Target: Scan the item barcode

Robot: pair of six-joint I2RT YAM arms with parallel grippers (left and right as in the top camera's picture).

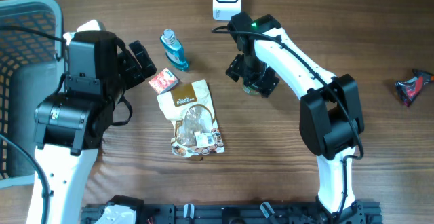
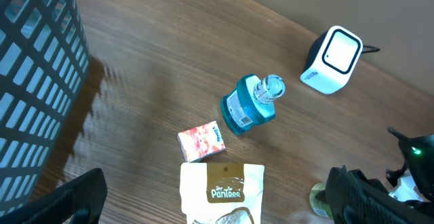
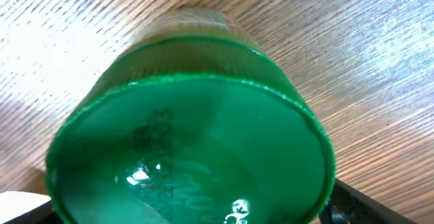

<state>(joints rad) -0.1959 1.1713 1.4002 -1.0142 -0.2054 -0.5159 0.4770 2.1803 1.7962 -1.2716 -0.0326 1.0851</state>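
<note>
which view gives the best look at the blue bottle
The left wrist view: the blue bottle sits near mid-frame, large, with its clear cap and label visible. Overhead shows it small, near the snack pouch. The right wrist view misses it entirely, filled by a green lid.

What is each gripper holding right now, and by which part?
The left gripper is open and holds nothing. The right gripper is down over the green-lidded jar, but whether it grips the jar cannot be told.
</note>
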